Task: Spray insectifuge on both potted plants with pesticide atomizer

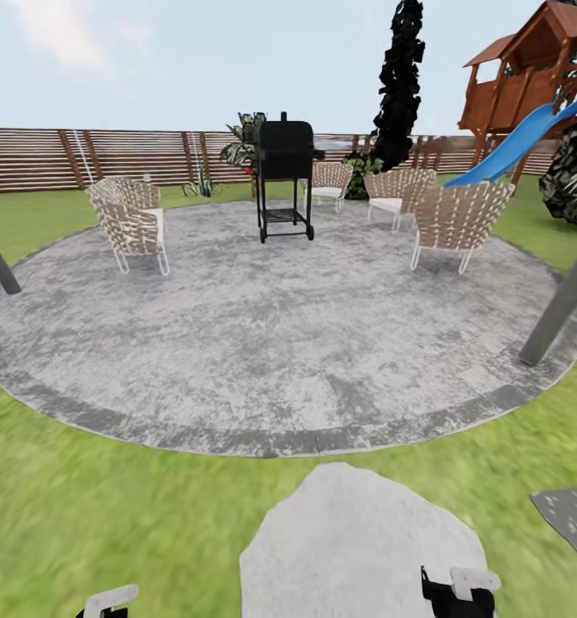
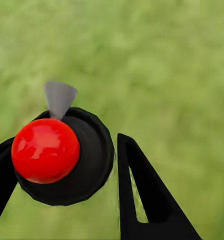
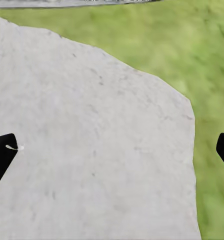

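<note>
The pick-up half of the job looks done: in the left wrist view the left gripper (image 2: 67, 190) has its two black fingers (image 2: 147, 200) closed around the pesticide atomizer (image 2: 67, 160), seen from above as a round dark cap with a glossy red ball on top and a small grey nozzle cone pointing away over blurred grass. In the right wrist view the right gripper (image 3: 114, 160) stands wide apart with nothing between its dark fingertips (image 3: 2, 157), hovering over a pale stepping stone (image 3: 92, 140) bordered by lawn. What is left, by my reading, is all of the spraying, since neither plant has been reached. From the head camera the robot faces a round stone patio (image 1: 271, 335), with that same pale slab lying on the grass just short of the patio's near edge. On the patio stand a black barbecue grill (image 1: 284, 176) towards the far side and wicker chairs (image 1: 132, 223) spread to both sides of the grill. Beyond the patio runs a brown slatted fence (image 1: 108, 159); a small spiky light-green plant (image 1: 201, 185) sits near the fence, between the grill and the leftmost chair, and may be one of the potted plants, though it is too small to be sure. A wooden playhouse with a blue slide (image 1: 516, 142) rises off to the grill's right.
</note>
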Motion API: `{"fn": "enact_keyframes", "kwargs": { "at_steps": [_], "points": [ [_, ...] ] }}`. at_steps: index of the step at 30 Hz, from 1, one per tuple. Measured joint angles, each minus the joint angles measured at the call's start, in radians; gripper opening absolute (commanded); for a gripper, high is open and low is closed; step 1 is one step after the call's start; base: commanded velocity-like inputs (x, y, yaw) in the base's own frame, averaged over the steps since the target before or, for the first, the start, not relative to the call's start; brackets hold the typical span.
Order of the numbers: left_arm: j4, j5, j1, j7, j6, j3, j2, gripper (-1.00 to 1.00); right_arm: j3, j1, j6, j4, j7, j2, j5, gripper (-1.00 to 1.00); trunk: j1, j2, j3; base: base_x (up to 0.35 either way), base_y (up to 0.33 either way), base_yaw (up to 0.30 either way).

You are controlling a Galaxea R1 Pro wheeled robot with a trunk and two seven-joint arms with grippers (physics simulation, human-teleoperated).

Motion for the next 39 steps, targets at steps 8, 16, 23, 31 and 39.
{"fn": "enact_keyframes", "kwargs": {
  "at_steps": [8,16,23,31,39],
  "points": [
    [0.000,0.000,0.000,0.000,0.000,0.001,0.000,-1.00,0.000,0.000,0.000,0.000,0.001,0.000,0.001,1.00,0.000,0.000,0.000,0.338,0.000,0.000],
    [0.000,0.001,0.000,0.000,0.000,0.001,0.000,-1.00,0.001,0.000,0.000,0.000,0.003,0.000,0.001,1.00,0.000,0.000,0.000,0.338,0.000,0.000],
    [0.000,0.001,0.000,0.000,0.000,0.001,0.000,-1.00,0.001,0.000,0.000,0.000,0.003,0.000,0.001,1.00,0.000,0.000,0.000,0.338,0.000,0.000],
    [0.000,0.001,0.000,0.000,0.000,0.000,0.000,-1.00,0.001,0.000,0.000,0.000,0.002,0.000,0.001,1.00,0.000,0.000,0.000,0.338,0.000,0.014],
    [0.000,0.000,0.000,0.000,0.001,0.000,0.000,-1.00,0.000,0.000,0.000,0.000,0.001,0.000,0.001,1.00,0.000,0.000,0.004,0.338,0.000,0.108]
  ]
}}
